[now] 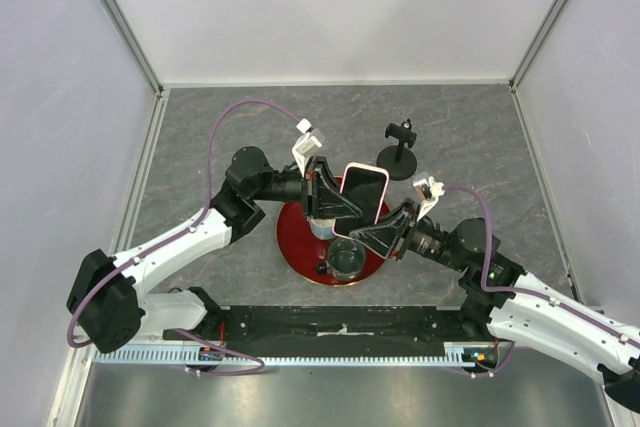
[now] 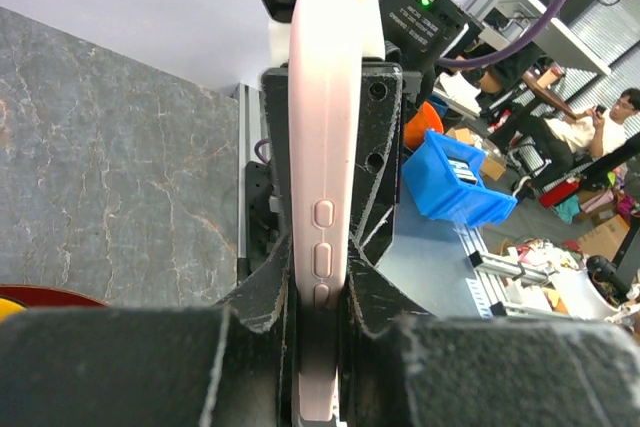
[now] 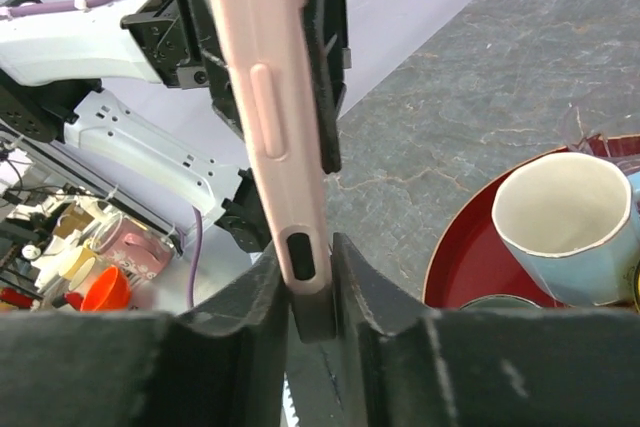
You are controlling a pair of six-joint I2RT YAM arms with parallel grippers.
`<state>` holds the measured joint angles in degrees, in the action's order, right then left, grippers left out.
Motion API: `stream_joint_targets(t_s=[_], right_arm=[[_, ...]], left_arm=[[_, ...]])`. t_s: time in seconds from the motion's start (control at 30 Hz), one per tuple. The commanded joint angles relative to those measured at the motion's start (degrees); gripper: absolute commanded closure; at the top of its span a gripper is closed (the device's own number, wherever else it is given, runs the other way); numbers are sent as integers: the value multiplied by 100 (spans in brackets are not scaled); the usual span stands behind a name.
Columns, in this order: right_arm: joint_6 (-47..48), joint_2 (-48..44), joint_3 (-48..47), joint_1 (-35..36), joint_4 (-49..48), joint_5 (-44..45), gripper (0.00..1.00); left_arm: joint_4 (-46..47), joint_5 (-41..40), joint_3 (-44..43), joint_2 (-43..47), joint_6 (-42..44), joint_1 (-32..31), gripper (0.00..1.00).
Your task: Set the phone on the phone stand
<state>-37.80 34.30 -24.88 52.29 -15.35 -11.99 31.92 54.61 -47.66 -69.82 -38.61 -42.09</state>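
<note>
Top view:
- phone (image 1: 366, 190): lower end hidden behind the right gripper (image 1: 375, 225), left long edge behind the left gripper (image 1: 338, 197).
- cup (image 1: 321, 228) on the red tray (image 1: 296, 247): mostly covered by the left gripper.
- stand (image 1: 400, 152), toward the table's far edge: clamp too small to make out.
- right arm (image 1: 560, 317): cut off at the lower right corner.

Left wrist:
- phone edge-on only, screen out of sight.
- its top ends just inside the upper edge; its lower end is lost between blurred fingers (image 2: 120, 367).
- red tray: a sliver at lower left.

Right wrist:
- phone cut off at the top, cup at the right edge.
- cannot tell whether the fingers (image 3: 150, 367) press the phone or merely flank it.
</note>
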Motion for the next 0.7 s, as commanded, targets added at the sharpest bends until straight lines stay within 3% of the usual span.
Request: stream_joint_targets(t_s=[0.0, 0.03, 0.1, 0.13, 0.17, 0.2, 0.3, 0.33, 0.5, 0.67], right_arm=[[-43, 94, -69, 18, -416, -5, 80], [-17, 94, -95, 18, -346, 3, 96], [176, 77, -174, 18, -4, 74, 100], [290, 50, -209, 18, 154, 100, 100], [378, 15, -253, 18, 486, 152, 100], [579, -81, -280, 18, 646, 179, 100], [870, -405, -377, 18, 1323, 267, 100], [1045, -503, -403, 9, 1490, 276, 100], [1486, -960, -605, 9, 2431, 127, 100], [1837, -593, -964, 18, 3072, -383, 100]], left_arm=[[675, 217, -94, -14, -296, -1, 98], [684, 217, -103, -23, -322, -1, 98], [675, 313, -147, -49, -358, -1, 97], [649, 348, -165, -66, -358, 7, 91], [536, 392, -226, -67, -358, -1, 82], [482, 419, -252, -110, -349, -1, 65], [359, 507, -323, -119, -305, 16, 41], [341, 516, -332, -102, -296, 25, 38], [52, 700, -481, -137, -174, 104, 36], [-660, 1042, -911, -514, 64, 113, 39]])
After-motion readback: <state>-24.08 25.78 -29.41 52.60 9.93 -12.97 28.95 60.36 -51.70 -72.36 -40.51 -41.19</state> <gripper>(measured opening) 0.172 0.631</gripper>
